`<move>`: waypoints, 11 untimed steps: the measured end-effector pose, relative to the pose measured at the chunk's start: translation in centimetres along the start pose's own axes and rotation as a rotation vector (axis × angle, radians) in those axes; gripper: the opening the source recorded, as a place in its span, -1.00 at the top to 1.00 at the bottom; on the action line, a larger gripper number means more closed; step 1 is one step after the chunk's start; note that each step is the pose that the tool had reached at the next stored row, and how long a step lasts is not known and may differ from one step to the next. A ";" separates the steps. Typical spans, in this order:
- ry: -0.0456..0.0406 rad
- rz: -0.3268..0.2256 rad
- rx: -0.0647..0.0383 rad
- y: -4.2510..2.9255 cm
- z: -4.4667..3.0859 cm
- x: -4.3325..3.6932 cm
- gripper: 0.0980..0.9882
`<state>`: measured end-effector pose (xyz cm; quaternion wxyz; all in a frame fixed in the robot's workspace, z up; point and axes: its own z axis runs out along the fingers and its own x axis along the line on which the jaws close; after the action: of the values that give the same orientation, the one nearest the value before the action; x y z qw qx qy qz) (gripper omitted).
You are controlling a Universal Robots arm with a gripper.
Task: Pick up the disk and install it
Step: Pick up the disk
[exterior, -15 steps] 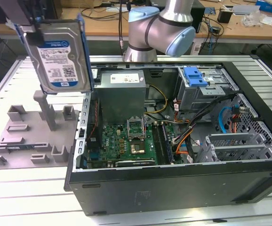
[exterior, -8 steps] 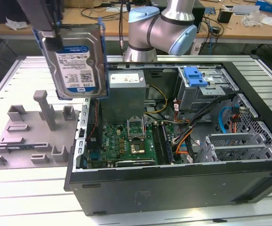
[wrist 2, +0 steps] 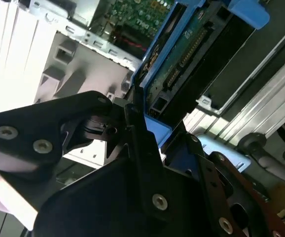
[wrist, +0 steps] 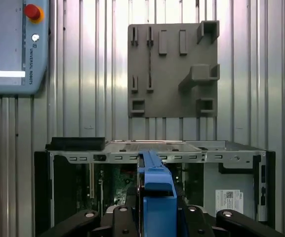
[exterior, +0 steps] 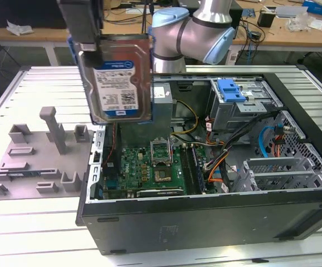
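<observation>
Aloft, disk upright in jaws (blue-framed edges), well above computer case.

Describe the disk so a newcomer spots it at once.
Find the open computer case in the exterior view. Above its edge at that view's left, the gripper holds the disk upright in the air. Silver, with a white-and-blue label and blue frame, unlike the grey drive cage inside the case.

Open computer case — grey fixture alongside
</observation>
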<state>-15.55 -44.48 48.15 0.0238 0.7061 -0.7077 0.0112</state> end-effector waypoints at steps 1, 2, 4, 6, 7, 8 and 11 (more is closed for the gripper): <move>0.0000 0.000 0.000 -0.72 0.00 0.32 0.39; 0.0000 0.000 0.000 -1.72 0.01 0.76 0.39; 0.0000 0.000 0.000 -3.41 0.02 1.51 0.39; 0.0000 0.000 0.000 -4.93 0.02 2.21 0.39; 0.0000 0.000 0.000 -5.35 0.03 2.41 0.39; -0.0001 0.000 0.000 -5.83 0.03 2.63 0.39; 0.0000 0.000 0.000 -7.51 0.04 3.41 0.39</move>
<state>-8.04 -47.91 48.15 0.0239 0.7061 -0.7076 0.0111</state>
